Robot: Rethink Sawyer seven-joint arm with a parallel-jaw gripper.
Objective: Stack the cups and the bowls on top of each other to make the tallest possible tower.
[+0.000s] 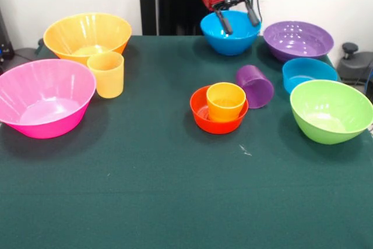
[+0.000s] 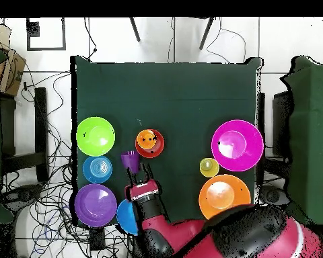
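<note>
The green table [image 1: 145, 202] is carrying everything, and taking the front view as a clock face centred on the tower, the things are lying as follows. The big pink bowl [image 1: 44, 97] is sitting at nine o'clock by the edge, upright. The big yellow bowl [image 1: 87, 36] is standing at ten o'clock, behind the pink one. The lime green bowl [image 1: 331, 110] is resting at three o'clock, standing level. The wide purple bowl [image 1: 298, 40] is sitting at two o'clock near the far edge. The medium blue bowl [image 1: 230, 32] is standing at twelve o'clock, behind the gripper's fingers. The small blue bowl [image 1: 309, 73] is lying between the purple bowl and the lime one. The small red-orange bowl [image 1: 217, 112] is holding the orange cup [image 1: 225, 101] upright inside it, forming the tower in the middle. The yellow-orange cup [image 1: 106, 74] is standing upright, just in front of the yellow bowl. The purple cup [image 1: 255, 86] is lying on its side at one o'clock, just beside the tower.

The gripper [image 1: 238, 20] is hanging in front of the medium blue bowl with its two dark fingers [image 1: 223, 23] spread apart and gripping nothing.
</note>
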